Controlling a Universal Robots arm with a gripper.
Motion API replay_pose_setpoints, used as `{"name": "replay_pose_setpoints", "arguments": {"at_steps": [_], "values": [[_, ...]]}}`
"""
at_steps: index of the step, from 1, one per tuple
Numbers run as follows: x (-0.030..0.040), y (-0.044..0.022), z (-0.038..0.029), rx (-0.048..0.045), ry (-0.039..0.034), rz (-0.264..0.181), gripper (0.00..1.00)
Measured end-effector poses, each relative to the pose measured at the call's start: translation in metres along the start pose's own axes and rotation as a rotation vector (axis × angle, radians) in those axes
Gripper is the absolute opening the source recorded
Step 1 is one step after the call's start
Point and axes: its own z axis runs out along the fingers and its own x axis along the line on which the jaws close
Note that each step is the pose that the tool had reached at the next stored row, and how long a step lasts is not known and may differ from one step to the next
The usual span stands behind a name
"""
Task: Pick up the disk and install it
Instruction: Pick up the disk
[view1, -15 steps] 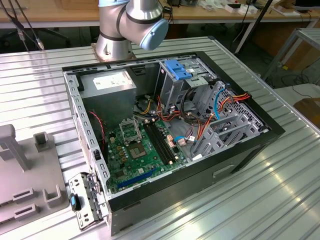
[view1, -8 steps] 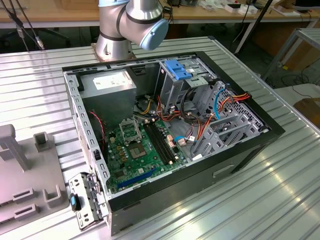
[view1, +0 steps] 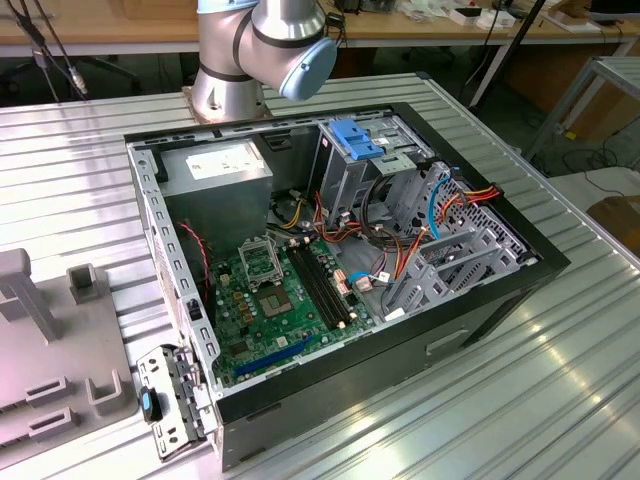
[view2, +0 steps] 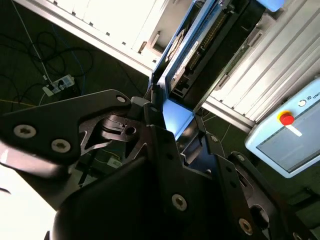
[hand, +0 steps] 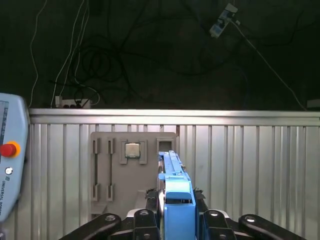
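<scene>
In both wrist views my gripper (hand: 175, 222) (view2: 176, 127) is shut on the disk (hand: 172, 172), a flat drive seen edge-on with a bright blue carrier rail. The black fingers (hand: 150, 220) press on its two sides near one end. In the second wrist view the disk (view2: 187, 52) reaches away from the fingers, its blue edge and connector side in sight. The disk is held off the ribbed metal table (hand: 250, 165). The open computer case (view1: 330, 270) lies on the table in the exterior view, with a drive cage (view1: 350, 175) and blue bracket (view1: 355, 138) at its far side.
A grey fixture plate (hand: 132, 150) with slots and a small square chip lies on the table beyond the disk. It is also at the exterior view's left, the plate (view1: 50, 350). A pendant with a red button (hand: 7, 150) sits beside it. The arm's base (view1: 250, 50) stands behind the case. Cables lie on the floor.
</scene>
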Motion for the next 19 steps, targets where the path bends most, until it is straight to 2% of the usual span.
{"name": "replay_pose_setpoints", "arguments": {"at_steps": [1,3,9,19], "values": [[0.0000,0.0000,-0.0031,0.0001,-0.0001,0.000,0.37],[-0.0002,0.0000,-0.0195,0.0000,0.0000,0.000,0.37],[-0.0004,-0.0001,-0.0448,0.0001,-0.0001,0.000,0.37],[-0.0004,-0.0001,-0.0462,0.0000,-0.0001,0.000,0.37]]}}
